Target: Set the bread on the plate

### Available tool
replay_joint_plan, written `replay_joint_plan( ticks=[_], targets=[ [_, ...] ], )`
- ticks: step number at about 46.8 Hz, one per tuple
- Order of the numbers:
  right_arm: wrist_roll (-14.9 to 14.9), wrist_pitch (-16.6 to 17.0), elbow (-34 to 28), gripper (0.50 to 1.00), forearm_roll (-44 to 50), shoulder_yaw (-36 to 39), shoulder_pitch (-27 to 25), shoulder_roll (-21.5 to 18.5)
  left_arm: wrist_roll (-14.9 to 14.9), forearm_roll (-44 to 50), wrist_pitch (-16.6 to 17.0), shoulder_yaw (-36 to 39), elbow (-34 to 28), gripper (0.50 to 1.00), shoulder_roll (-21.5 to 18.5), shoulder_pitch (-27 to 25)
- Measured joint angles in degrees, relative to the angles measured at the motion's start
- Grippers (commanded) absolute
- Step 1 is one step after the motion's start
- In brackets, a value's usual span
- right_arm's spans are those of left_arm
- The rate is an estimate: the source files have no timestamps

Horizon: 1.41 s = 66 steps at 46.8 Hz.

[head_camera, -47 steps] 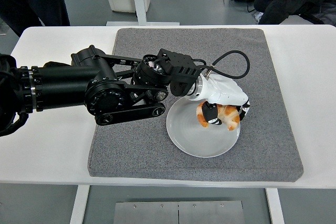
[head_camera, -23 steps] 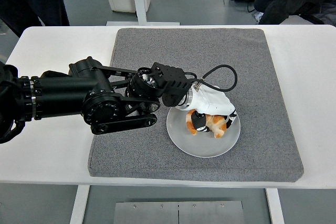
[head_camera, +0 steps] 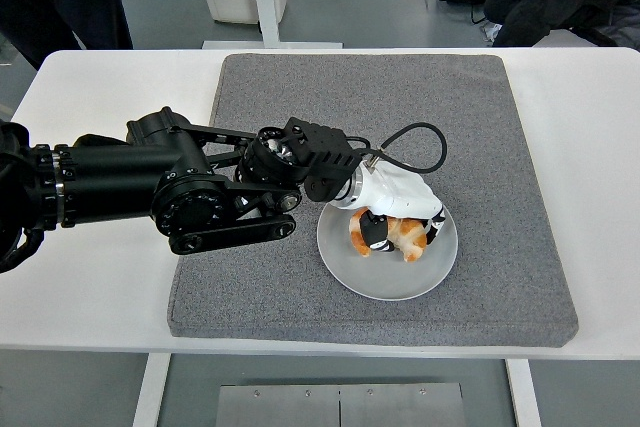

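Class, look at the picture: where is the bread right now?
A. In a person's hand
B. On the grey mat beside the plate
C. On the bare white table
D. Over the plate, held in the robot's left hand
D: the left hand grips the bread directly over the white plate.

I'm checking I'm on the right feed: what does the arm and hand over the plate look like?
The left arm is matte black, with round joint housings and flat linkage bars. The left hand has a white shell with black finger segments. A black cable loops from the wrist area above the hand.
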State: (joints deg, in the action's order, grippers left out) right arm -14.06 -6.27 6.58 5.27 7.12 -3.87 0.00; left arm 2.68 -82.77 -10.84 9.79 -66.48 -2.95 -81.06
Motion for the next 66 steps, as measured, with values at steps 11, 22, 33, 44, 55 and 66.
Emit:
replay_joint_plan(
  ticks=[11,22,33,44,55,66],
  targets=[
    [0.0,0.0,0.0,1.0,0.0,0.0,0.0,0.0,-0.1,1.2,-0.6,0.2,-1.2,1.0,-1.7,-0.7],
    [0.0,0.0,0.0,1.0,0.0,0.0,0.0,0.0,-0.1,2.0,-1.1,-0.1,-3.3,1.0,-3.5,-3.7],
    [0.0,0.0,0.0,1.0,0.0,0.0,0.0,0.0,-0.3,12.3,-2.8,-2.2,-4.3,1.0,-5.7,-10.9],
    [0.0,0.0,0.0,1.0,0.0,0.0,0.0,0.0,-0.2,21.2,-3.2,-8.8,-4.2,1.0,-9.4,-12.5],
    [0.0,0.0,0.0,1.0,0.0,0.0,0.0,0.0,-0.4,34.7,-4.1,-15.8,-0.2,1.0,-13.7,-11.9],
    [0.0,0.0,0.0,1.0,0.0,0.0,0.0,0.0,-0.3,45.7,-3.8,-19.9,5.8,1.0,-16.0,-8.7]
  ],
)
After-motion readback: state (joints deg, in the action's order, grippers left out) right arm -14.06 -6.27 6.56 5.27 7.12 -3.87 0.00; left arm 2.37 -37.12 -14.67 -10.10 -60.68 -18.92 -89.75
